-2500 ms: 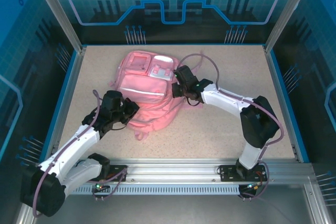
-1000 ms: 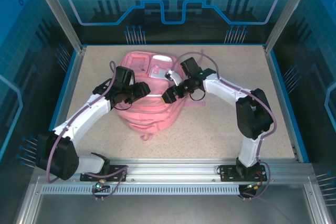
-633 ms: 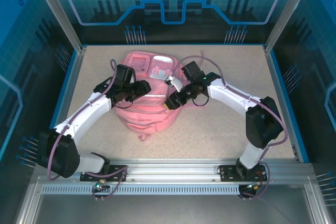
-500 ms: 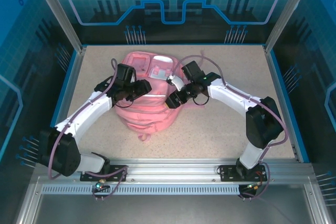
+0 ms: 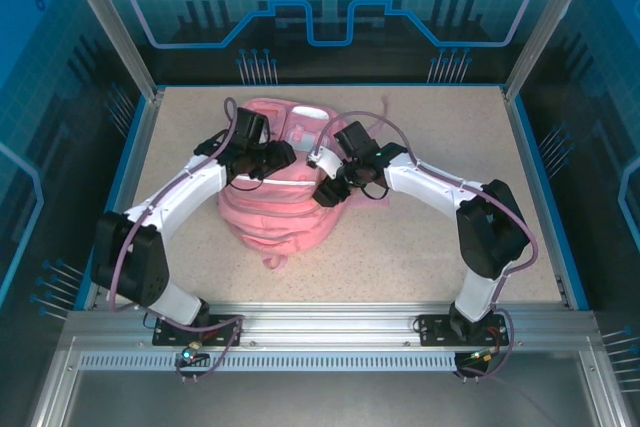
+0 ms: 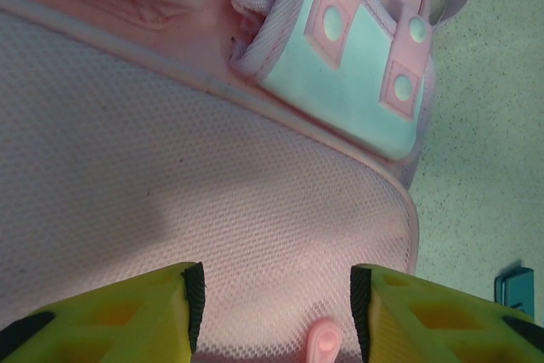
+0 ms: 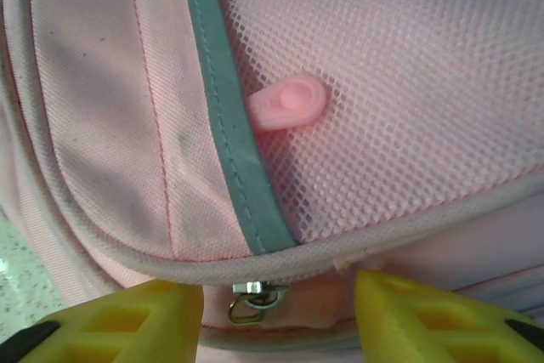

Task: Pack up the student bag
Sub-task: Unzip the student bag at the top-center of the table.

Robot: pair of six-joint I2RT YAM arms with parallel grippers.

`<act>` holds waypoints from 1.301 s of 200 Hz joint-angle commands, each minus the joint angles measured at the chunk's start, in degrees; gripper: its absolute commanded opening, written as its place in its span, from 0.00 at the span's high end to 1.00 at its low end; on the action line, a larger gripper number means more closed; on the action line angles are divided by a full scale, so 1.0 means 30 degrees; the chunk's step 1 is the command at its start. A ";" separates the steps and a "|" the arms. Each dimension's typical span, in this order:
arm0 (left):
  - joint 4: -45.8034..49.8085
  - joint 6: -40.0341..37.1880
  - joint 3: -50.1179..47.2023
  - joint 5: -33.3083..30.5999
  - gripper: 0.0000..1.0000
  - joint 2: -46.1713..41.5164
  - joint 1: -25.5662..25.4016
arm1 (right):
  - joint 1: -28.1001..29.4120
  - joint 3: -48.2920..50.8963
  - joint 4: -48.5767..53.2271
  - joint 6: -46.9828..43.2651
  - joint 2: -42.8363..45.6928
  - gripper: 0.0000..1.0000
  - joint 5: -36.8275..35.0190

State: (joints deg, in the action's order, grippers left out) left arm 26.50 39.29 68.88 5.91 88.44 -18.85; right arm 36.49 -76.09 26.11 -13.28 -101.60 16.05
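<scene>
left gripper (image 6: pixel 276 305), right gripper (image 7: pixel 279 289): fingers apart over student bag (image 5: pixel 280 215); centre right on metal zip ring (image 7: pixel 255 303), pinch squarely, pull along zip line.

Your student bag (image 5: pixel 280 217) is soft matt pink cloth, its panel (image 7: pixel 408 82) open-weave mesh; the pull tab (image 7: pixel 289 101) looks smooth, rubbery plastic, the zip ring (image 7: pixel 255 303) at six o'clock bright metal. The counter (image 5: pixel 420 237) is speckled and matt.
</scene>
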 commanded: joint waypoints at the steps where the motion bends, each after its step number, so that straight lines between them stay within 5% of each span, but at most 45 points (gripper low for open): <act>1: -0.0250 -0.0630 0.1006 0.0388 0.51 0.0822 0.0146 | 0.0229 -0.0001 -0.1142 -0.1099 -0.0215 0.55 -0.0592; 36: -0.0509 -0.0614 0.1999 0.0481 0.59 0.2188 0.0132 | 0.0200 -0.0532 -0.0266 -0.1495 -0.0516 0.83 -0.0002; 77: -0.0851 -0.0028 0.2820 0.0353 0.74 0.3968 0.0099 | 0.0226 -0.0223 0.0666 -0.1184 0.0074 1.00 0.0779; 155: -0.1244 0.1645 0.2861 -0.1085 0.90 0.5743 -0.0471 | 0.2086 0.1255 0.1437 0.0557 0.1902 1.00 0.1304; 222: -0.2437 0.2337 0.1952 -0.1042 0.91 0.5211 -0.0630 | 0.4305 0.2815 -0.2852 0.5920 0.1989 1.00 0.1408; 238: -0.2467 0.2143 0.2107 -0.0681 0.87 0.4527 -0.0630 | 0.4495 0.2951 -0.3358 0.7498 0.2262 0.94 0.0702; 260: -0.2048 0.1797 0.2565 -0.0272 0.74 0.3251 -0.0630 | 0.4490 0.3150 -0.3292 0.9694 0.3052 0.72 -0.0818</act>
State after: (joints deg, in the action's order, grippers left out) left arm 23.09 45.21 75.99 4.95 101.65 -20.75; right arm 47.46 -67.94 17.02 5.98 -97.17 12.95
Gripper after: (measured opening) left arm 0.197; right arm 0.197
